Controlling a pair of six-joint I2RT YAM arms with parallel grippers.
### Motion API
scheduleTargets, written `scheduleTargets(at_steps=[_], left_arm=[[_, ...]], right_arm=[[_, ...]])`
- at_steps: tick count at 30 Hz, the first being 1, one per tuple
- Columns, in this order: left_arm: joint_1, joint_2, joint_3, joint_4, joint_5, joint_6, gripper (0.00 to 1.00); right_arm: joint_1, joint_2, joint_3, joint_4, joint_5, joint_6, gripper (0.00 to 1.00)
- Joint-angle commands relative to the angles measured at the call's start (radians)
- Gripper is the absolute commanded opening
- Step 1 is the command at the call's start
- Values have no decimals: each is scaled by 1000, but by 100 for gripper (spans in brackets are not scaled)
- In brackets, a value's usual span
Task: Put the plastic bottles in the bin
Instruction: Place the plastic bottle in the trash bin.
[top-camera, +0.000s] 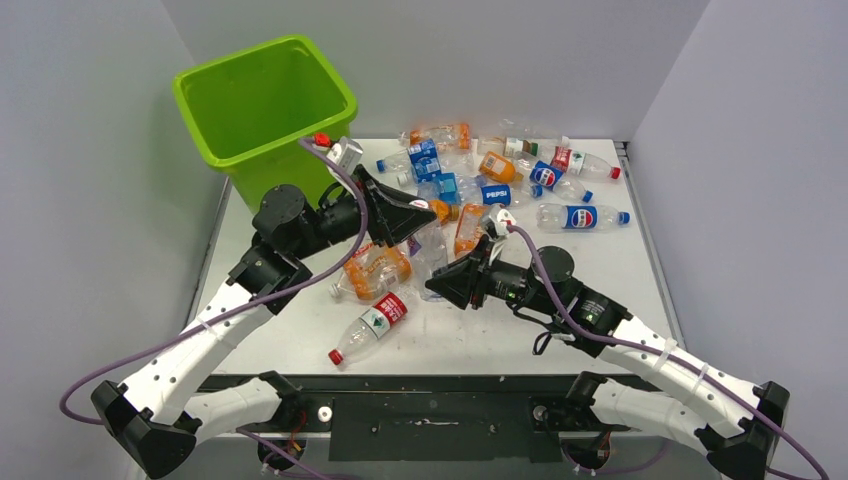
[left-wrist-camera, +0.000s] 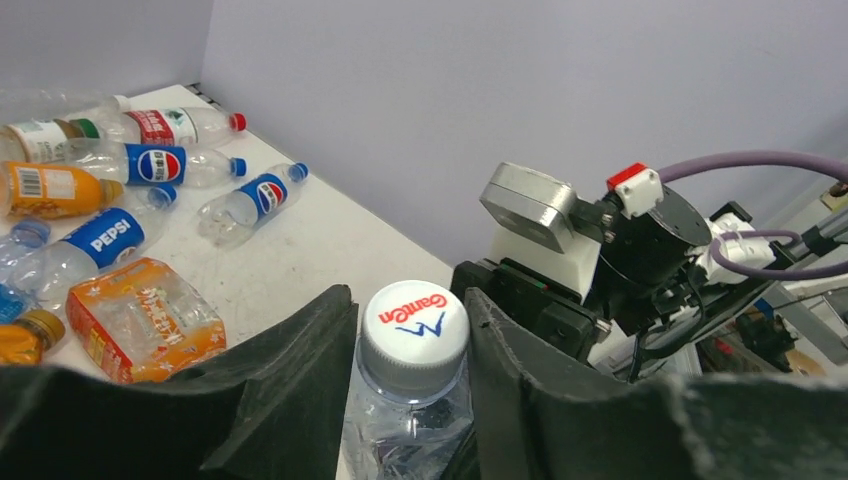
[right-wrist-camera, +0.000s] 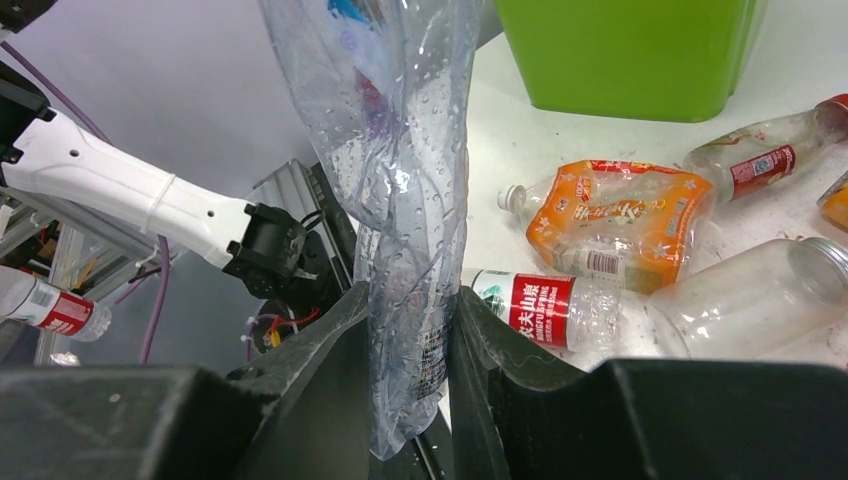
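While the right gripper (right-wrist-camera: 410, 312) pinches the crumpled clear bottle (right-wrist-camera: 400, 150), the left gripper's (left-wrist-camera: 410, 300) jaws close round its white-capped neck.

You've got a white bench (top-camera: 600, 285) here. The lime-green bin (top-camera: 262, 110) stands at its far left corner, plastic bottles (top-camera: 520, 175) lie jumbled across the far half, and a red-label bottle (top-camera: 368, 327) lies alone near the front edge.

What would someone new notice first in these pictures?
The lime-green bin stands at the far left of the table, beside a jumble of plastic bottles across its far side. Mid-table, a crumpled clear bottle is gripped twice: the right gripper has its jaws pinched on the body, the left gripper has its jaws round the white-capped neck.
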Motion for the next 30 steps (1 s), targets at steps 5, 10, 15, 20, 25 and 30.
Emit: scheduleTargets(at_steps=[5, 10, 15, 20, 25, 30], left_arm=[[-33, 0, 60, -58, 11, 106, 0], [-34, -24, 59, -83, -58, 135, 0], [-12, -71, 84, -142, -198, 192, 0], [85, -106, 140, -170, -277, 202, 0], [181, -120, 234, -195, -383, 253, 0], [214, -93, 351, -196, -704, 400, 0]], right_arm=[[11, -13, 59, 8, 42, -15, 16], [11, -19, 101, -82, 62, -9, 94], [10, -63, 199, -228, 102, -33, 90], [11, -161, 250, -337, 210, -58, 90], [10, -286, 184, -333, 294, -72, 90], [10, -406, 16, -276, 518, -19, 90]])
